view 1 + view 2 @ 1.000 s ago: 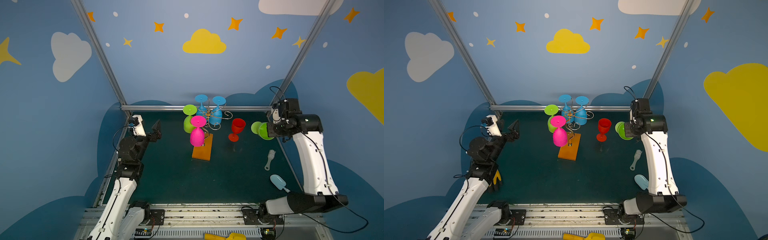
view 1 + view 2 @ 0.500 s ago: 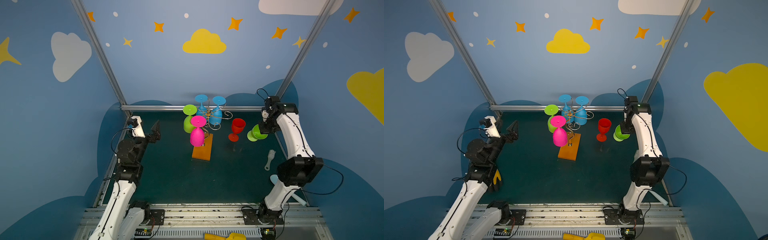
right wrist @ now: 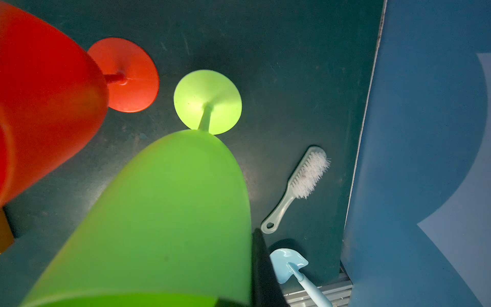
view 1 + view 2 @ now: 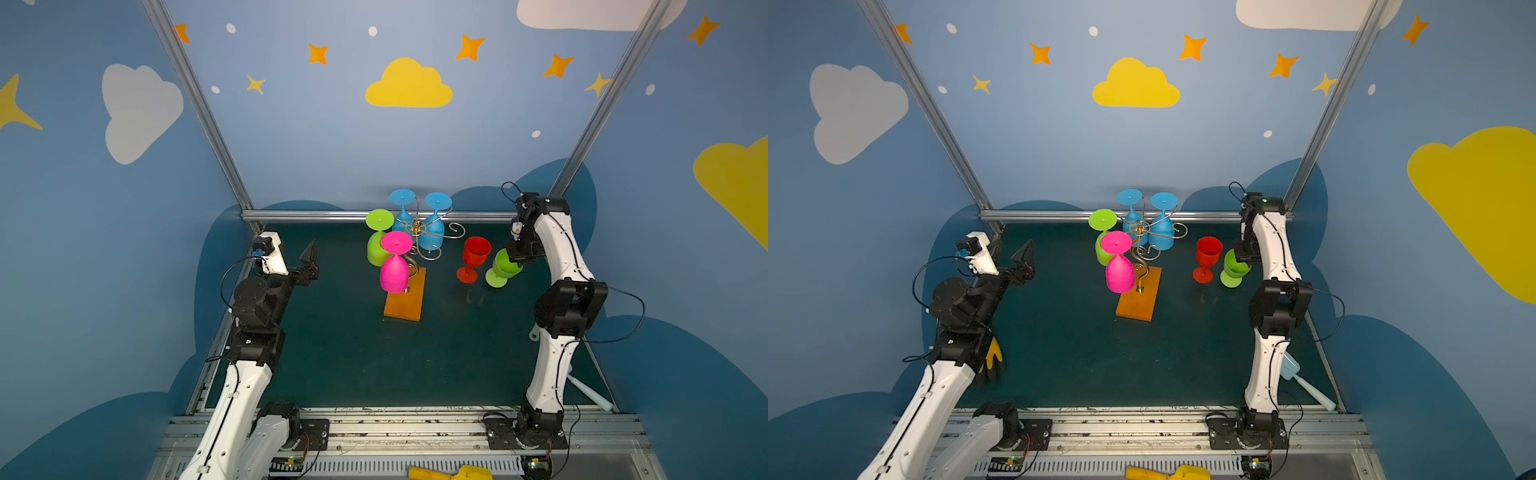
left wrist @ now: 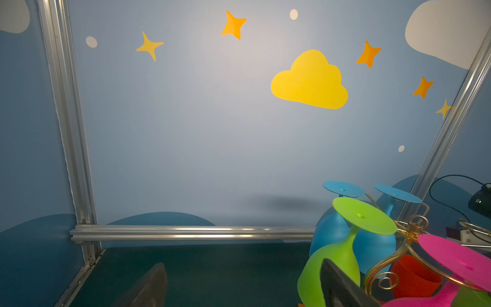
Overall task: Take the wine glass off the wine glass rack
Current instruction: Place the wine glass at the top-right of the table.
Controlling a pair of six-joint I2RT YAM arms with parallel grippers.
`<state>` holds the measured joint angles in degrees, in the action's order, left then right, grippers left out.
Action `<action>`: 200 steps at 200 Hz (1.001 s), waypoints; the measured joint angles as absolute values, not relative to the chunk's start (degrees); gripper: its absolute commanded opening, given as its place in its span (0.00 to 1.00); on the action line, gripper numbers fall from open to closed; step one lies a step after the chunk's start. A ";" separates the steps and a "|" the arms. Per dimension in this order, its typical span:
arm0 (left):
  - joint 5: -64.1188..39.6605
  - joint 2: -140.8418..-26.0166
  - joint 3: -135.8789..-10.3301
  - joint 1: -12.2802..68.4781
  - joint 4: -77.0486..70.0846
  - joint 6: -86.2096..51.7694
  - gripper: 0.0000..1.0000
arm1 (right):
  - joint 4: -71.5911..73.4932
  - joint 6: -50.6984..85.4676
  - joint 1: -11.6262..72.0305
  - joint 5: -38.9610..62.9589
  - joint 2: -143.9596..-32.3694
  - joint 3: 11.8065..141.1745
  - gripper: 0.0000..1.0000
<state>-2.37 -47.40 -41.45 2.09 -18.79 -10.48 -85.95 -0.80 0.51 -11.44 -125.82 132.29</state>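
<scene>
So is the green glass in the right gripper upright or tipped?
Upright, roughly: green glass has its foot down by the mat, mouth up under the right gripper.

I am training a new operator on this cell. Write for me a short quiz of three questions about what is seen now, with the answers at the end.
1. True or false: the left gripper is open and holds nothing.
2. How many glasses hang upside down on the wine glass rack?
3. What does the right gripper hold? A. a yellow cup. B. the green glass beside the upright red glass. C. nothing.

Key: 1 true; 2 four (hanging green glass, pink glass, two blue glasses); 3 B.
</scene>
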 measured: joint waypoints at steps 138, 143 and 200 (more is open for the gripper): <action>-2.61 -47.46 -41.45 1.54 -18.79 -10.68 0.89 | -87.59 -0.71 -0.19 -8.62 -130.69 137.93 0.04; -2.61 -47.46 -41.43 1.52 -18.79 -10.70 0.89 | -87.64 -0.71 -0.19 -8.43 -130.69 138.04 0.06; -2.59 -47.44 -41.39 1.39 -18.81 -10.72 0.90 | -87.64 -0.23 -0.73 -5.50 -130.69 140.49 0.25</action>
